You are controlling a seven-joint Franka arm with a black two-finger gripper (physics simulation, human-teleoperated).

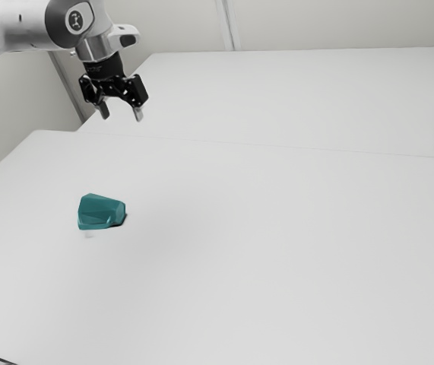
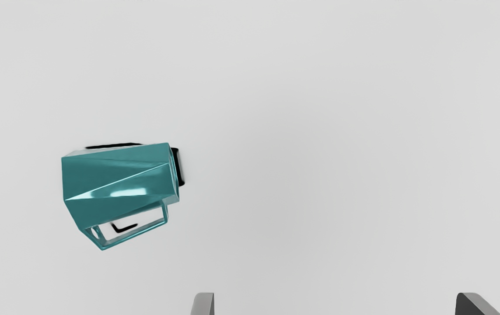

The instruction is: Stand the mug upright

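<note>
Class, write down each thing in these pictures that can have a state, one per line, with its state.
Teal faceted mug: on its side on the table, not held
Mug's handle: pointing out sideways
Claw: open, empty, raised above the table

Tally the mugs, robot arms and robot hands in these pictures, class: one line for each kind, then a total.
Mug: 1
Arm: 1
Hand: 1
Total: 3
</note>
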